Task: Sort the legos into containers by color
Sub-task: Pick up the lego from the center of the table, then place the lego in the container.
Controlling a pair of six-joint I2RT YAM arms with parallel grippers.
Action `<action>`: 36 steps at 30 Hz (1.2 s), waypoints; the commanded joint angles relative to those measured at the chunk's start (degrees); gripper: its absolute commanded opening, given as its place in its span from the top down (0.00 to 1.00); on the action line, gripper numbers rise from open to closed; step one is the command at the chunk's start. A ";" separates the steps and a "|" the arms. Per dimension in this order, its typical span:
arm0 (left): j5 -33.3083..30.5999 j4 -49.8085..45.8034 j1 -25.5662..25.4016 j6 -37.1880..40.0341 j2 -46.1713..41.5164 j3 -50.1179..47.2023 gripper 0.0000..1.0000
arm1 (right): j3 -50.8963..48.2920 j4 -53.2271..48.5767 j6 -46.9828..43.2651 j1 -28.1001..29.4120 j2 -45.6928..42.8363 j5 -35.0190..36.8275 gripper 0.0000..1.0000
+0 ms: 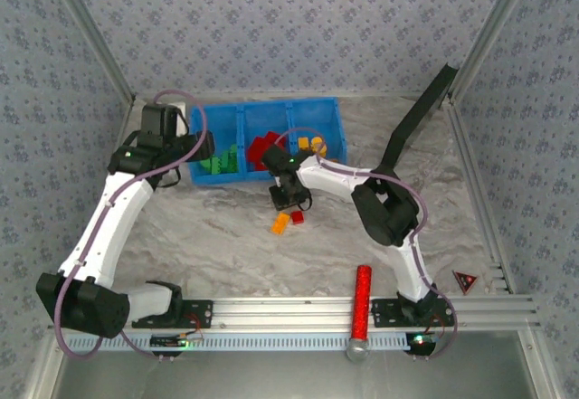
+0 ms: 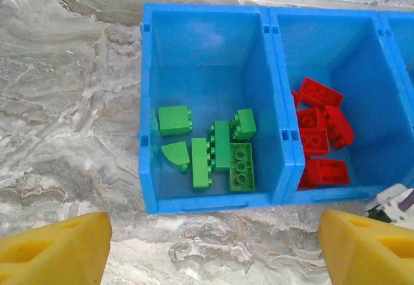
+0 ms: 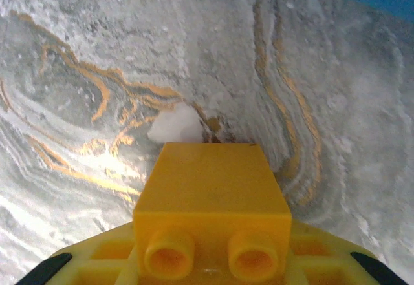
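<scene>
Yellow brick (image 3: 213,188) sits clamped in right gripper (image 1: 288,202), low over marble table (image 3: 97,72), on the near side of blue tray (image 2: 147,104). Left gripper (image 2: 213,256) hangs wide and empty, just before tray's left compartment with green bricks (image 2: 213,149); red bricks (image 2: 320,136) lie in the middle one. Orange brick (image 1: 280,224) and loose red brick (image 1: 297,218) lie on table.
</scene>
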 commanded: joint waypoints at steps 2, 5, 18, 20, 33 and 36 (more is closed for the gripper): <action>2.24 -3.46 -3.26 -2.06 -1.75 -2.51 0.16 | -0.46 -4.71 -3.35 -1.31 -9.21 2.35 0.73; 0.36 -3.97 -8.74 -4.06 -1.57 -4.73 0.16 | 0.02 -6.64 -4.61 -3.01 -13.89 3.40 0.74; 4.85 6.63 -28.25 -8.94 7.61 -8.28 0.17 | 6.12 -2.73 -13.20 -14.41 -15.07 3.99 0.73; 5.44 8.68 -30.86 -4.09 9.51 -7.75 0.17 | 7.96 -2.31 -14.69 -15.47 -12.93 3.72 0.73; 11.65 11.12 -35.84 23.43 18.11 -7.88 0.19 | 21.89 -3.82 -18.51 -19.40 3.06 1.73 0.71; 13.00 11.42 -36.76 26.54 19.57 -7.85 0.19 | 25.06 -4.65 -18.78 -19.45 6.41 2.80 0.69</action>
